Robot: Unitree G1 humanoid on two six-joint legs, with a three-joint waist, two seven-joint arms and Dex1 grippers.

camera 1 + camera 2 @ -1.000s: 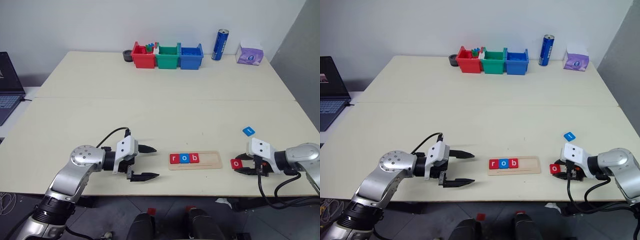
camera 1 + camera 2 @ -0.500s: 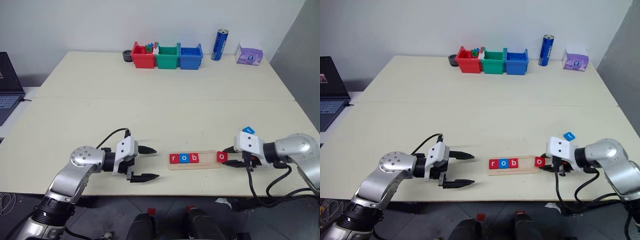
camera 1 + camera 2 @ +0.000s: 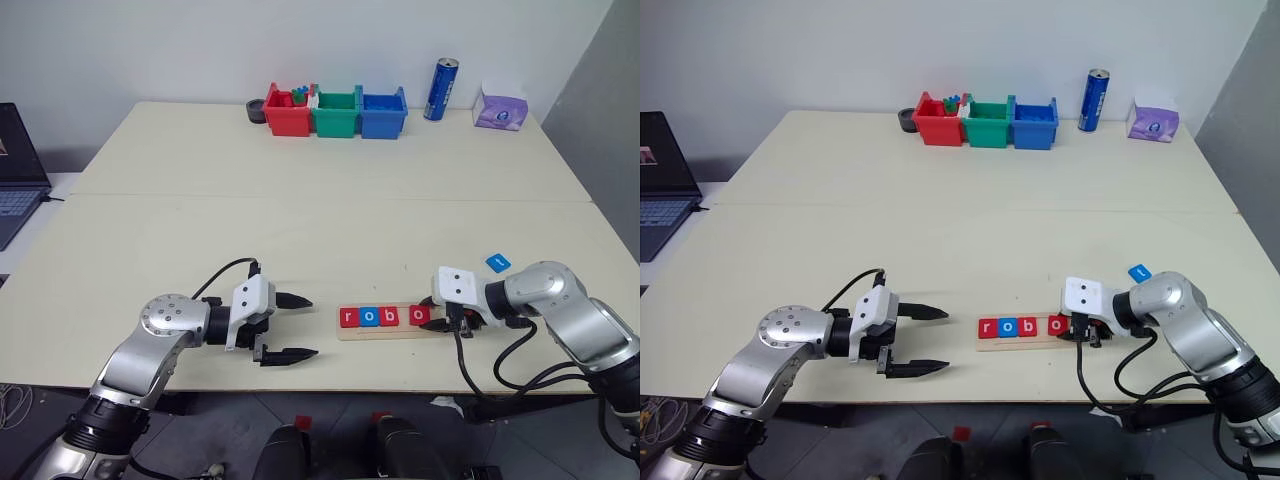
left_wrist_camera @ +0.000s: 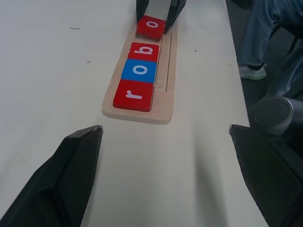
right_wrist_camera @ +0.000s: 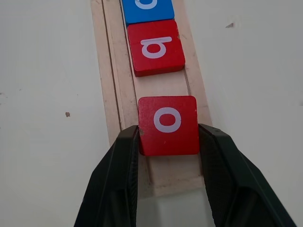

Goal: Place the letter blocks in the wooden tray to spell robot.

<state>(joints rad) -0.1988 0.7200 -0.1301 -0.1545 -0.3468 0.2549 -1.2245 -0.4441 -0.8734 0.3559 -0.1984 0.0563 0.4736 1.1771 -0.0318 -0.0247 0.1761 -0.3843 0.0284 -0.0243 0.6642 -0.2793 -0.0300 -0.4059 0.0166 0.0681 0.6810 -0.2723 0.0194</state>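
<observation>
**Red "o" tile held over the tray**

The right gripper [image 5: 168,142] clamps a small flat red square tile with a white "o" [image 5: 168,124] between its two black fingers, over the long light-wood tray [image 3: 390,318] on the cream desk [image 3: 320,230]. A small gap separates it from the red "b" tile [image 5: 155,47]. Red "r" [image 4: 134,94] and blue "o" [image 4: 140,70] tiles sit beside that. A blue tile [image 3: 497,262] lies on the desk beyond the right arm. The left gripper [image 3: 290,325] hangs wide open and empty, left of the tray.

White lowercase letters stand on the tiles in the wooden tray [image 4: 166,71]: "r" on a red tile [image 4: 134,95], "o" on a blue tile [image 4: 139,70], "b" on a red tile [image 4: 144,51], "o" on the red tile [image 5: 168,125] in the right pincer [image 5: 168,142]
</observation>
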